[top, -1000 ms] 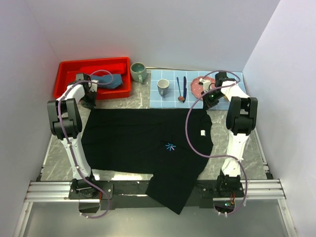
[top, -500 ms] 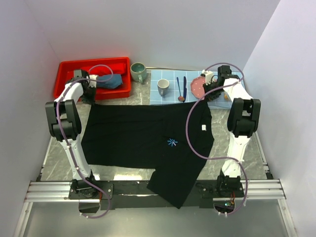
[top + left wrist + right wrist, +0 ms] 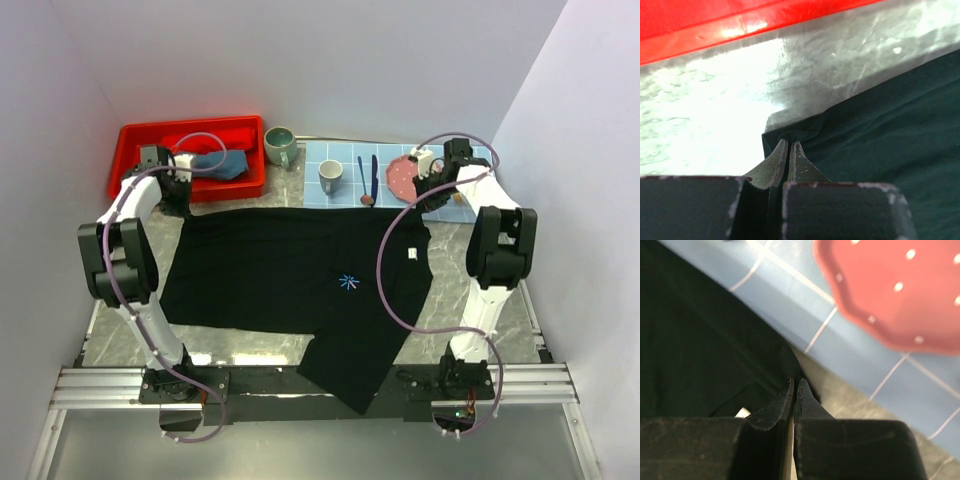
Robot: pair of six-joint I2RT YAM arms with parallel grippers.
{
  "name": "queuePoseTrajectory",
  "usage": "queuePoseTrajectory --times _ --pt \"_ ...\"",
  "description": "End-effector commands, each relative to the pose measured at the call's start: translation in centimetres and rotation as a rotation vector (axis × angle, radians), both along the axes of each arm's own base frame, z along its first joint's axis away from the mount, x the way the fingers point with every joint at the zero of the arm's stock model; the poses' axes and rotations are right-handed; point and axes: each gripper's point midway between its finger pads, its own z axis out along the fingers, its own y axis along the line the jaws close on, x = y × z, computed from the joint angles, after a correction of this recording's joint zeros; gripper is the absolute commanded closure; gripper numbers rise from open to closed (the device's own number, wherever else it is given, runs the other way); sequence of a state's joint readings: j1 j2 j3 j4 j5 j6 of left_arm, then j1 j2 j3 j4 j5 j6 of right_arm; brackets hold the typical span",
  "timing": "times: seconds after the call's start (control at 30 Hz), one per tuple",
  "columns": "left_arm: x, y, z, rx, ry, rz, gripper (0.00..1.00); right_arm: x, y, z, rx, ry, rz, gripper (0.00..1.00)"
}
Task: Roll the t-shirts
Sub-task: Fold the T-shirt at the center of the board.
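The black t-shirt (image 3: 290,270) with a small light-blue starburst print lies spread across the table, one sleeve hanging over the near edge. My left gripper (image 3: 181,204) is shut on its far left corner (image 3: 790,132), just in front of the red bin. My right gripper (image 3: 428,200) is shut on its far right corner (image 3: 785,365), at the edge of the placemat. The teal-blue t-shirt (image 3: 222,164) lies bunched in the red bin (image 3: 140,135).
A light-blue checked placemat (image 3: 345,200) at the back holds a white mug (image 3: 330,176), a spoon and knife (image 3: 368,180) and a pink dotted plate (image 3: 403,176). A green mug (image 3: 280,145) stands beside the bin. The red bin wall (image 3: 740,25) is close ahead of my left gripper.
Both grippers have lifted, raising the black t-shirt's far edge with them; the shirt has slid back.
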State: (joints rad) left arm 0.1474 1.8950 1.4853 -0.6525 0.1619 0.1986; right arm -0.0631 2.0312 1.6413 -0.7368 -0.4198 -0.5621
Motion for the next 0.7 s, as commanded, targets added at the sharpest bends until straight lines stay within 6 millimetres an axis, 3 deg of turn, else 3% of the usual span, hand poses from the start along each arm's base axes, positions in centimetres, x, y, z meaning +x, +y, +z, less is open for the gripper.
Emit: queuePoseTrajectory --times 0.0,0.17,0.27,0.37,0.4,0.5,0.6,0.63,0.67 --pt "0.8 -0.2 4.4 0.0 -0.125 -0.028 0.99 -0.3 0.6 4.9 0.024 -0.113 0.008 1.0" --pt "2.6 0.9 6.3 0.031 -0.188 -0.014 0.99 1.2 0.3 7.1 0.019 -0.165 -0.003 1.0" --pt "4.0 1.4 6.1 0.042 -0.193 0.002 0.99 2.7 0.0 7.2 0.009 -0.183 -0.026 1.0" --pt "5.3 2.0 4.7 0.061 -0.173 0.019 0.99 4.2 -0.4 6.0 -0.005 -0.171 -0.056 1.0" --pt "5.6 2.7 4.3 0.084 -0.169 0.042 0.99 4.5 -0.8 4.3 -0.016 -0.134 -0.076 1.0" --pt "6.6 3.9 2.8 0.13 -0.153 0.064 0.99 5.6 -1.3 2.7 -0.037 -0.111 -0.088 1.0" --pt "7.4 3.9 1.8 0.125 -0.142 0.071 0.81 6.0 -1.4 1.6 -0.057 -0.107 -0.083 0.98" --pt "7.5 3.9 1.8 0.123 -0.142 0.077 0.61 6.3 -1.5 1.7 -0.065 -0.111 -0.089 0.9" --pt "8.0 3.8 2.5 0.115 -0.16 0.085 0.57 6.4 -1.4 2.1 -0.068 -0.118 -0.093 0.83"
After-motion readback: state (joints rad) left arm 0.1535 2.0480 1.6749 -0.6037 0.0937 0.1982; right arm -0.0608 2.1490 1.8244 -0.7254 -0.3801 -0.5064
